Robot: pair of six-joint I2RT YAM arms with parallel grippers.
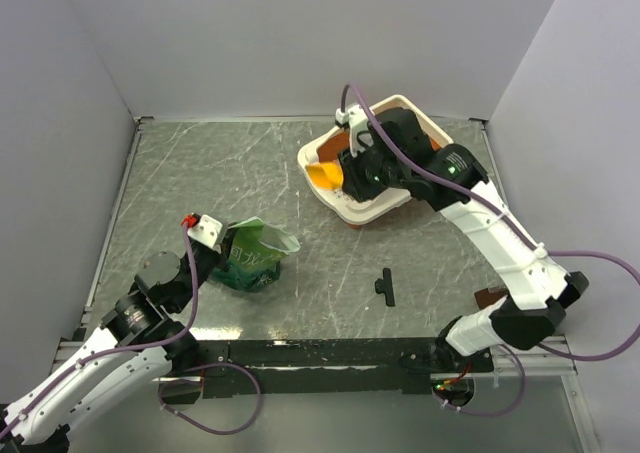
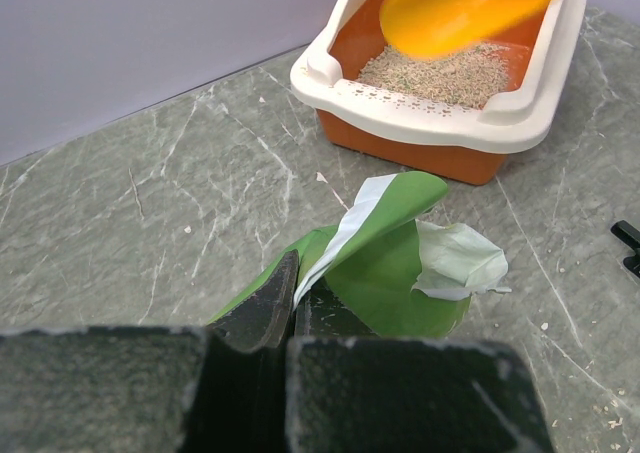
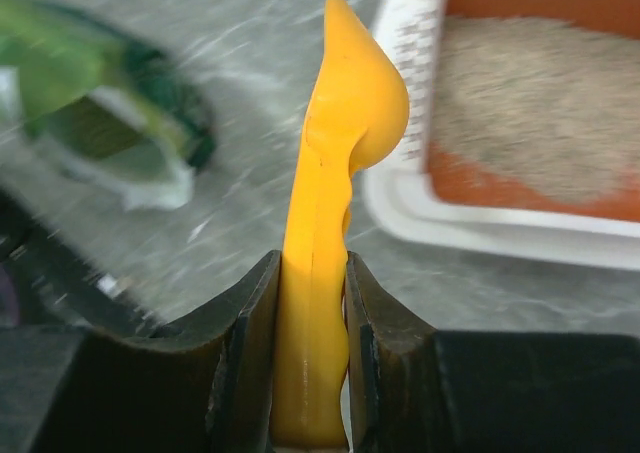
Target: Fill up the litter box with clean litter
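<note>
The litter box, cream outside and orange inside, stands at the back right of the table. Beige clean litter covers its floor. My right gripper is shut on the handle of a yellow-orange scoop, whose bowl hangs over the box's left rim. A green crinkled bag sits at the near left with its mouth open. My left gripper is shut on the bag's edge.
A small black T-shaped piece lies on the table between the bag and the right arm's base. Grey walls close in the back and both sides. A few loose grains dot the marbled table near the bag.
</note>
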